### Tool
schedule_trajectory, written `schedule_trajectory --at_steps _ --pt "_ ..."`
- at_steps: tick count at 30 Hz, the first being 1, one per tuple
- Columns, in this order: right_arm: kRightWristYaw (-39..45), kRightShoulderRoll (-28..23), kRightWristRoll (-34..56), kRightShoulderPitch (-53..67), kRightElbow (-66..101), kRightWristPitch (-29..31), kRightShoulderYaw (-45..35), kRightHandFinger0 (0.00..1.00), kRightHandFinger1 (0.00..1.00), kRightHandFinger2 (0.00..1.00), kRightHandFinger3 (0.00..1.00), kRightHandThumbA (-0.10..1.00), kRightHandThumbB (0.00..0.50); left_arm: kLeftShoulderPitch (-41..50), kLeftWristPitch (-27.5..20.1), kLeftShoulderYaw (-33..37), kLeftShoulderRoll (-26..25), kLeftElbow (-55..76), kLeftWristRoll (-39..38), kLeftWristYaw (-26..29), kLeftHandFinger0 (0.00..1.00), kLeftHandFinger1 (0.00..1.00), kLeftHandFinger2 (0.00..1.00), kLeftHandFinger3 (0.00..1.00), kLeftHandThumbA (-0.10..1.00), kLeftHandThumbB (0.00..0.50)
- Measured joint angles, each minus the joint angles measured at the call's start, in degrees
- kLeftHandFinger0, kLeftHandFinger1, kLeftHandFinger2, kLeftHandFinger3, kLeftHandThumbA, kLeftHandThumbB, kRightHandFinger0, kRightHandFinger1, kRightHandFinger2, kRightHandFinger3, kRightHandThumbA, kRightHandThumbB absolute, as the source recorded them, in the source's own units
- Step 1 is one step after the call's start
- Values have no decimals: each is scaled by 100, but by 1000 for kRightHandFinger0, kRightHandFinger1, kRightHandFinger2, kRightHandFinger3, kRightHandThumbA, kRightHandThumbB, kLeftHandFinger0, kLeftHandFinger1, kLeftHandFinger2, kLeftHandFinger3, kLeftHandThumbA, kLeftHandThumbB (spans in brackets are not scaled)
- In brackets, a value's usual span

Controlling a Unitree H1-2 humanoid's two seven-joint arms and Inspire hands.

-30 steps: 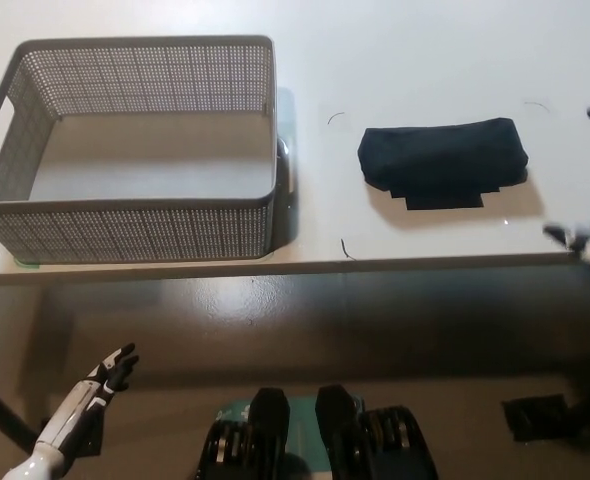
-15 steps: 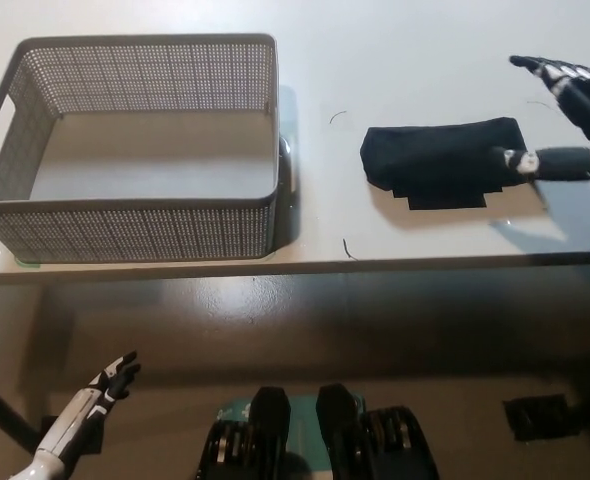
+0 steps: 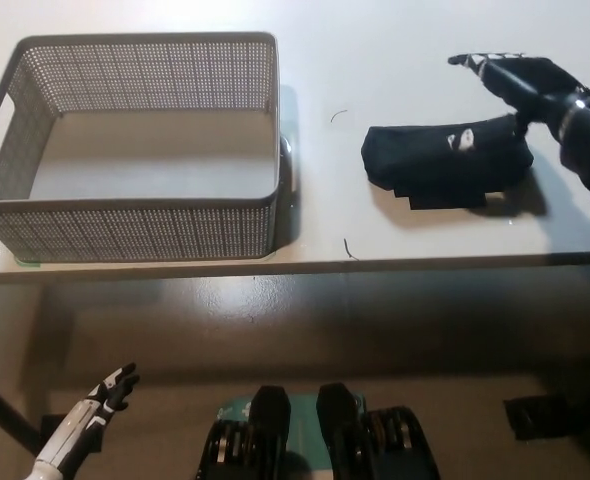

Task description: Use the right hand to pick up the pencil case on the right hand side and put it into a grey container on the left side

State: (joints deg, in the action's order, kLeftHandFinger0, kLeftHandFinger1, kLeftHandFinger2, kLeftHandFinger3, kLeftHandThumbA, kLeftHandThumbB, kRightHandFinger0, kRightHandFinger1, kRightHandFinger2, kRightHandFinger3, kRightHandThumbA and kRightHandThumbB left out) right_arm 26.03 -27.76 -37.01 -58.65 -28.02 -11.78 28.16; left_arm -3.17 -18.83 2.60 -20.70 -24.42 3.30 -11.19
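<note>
now your right robot hand [image 3: 520, 85] sits over the right end of the black pencil case [image 3: 445, 160], fingers spread, one fingertip down on the case's top; nothing gripped. the case lies flat on the white worktop [image 3: 395, 50], right of the grey container [image 3: 135, 150] and well apart from it. the container holds nothing. your left robot hand [image 3: 100, 400] hangs low at lower left, below the worktop edge, fingers apart.

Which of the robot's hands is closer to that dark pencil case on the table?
The right. The black right hand is spread over the pencil case's right end, reaching onto it. The white left hand hangs low, below the table edge, far off.
</note>
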Motion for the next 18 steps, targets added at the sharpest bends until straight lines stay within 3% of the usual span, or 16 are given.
schedule_trajectory --at_steps 10,18 --pt "209 410 -10 -730 -1128 -5 136 1000 1000 1000 1000 820 500 -6 0 0 0 6 15 -31 1000 1000 1000 1000 1000 396" --pt "243 622 -16 -891 -1420 9 229 1000 1000 1000 1000 842 500 -12 0 0 -2 5 67 -69 1000 1000 1000 1000 1000 365"
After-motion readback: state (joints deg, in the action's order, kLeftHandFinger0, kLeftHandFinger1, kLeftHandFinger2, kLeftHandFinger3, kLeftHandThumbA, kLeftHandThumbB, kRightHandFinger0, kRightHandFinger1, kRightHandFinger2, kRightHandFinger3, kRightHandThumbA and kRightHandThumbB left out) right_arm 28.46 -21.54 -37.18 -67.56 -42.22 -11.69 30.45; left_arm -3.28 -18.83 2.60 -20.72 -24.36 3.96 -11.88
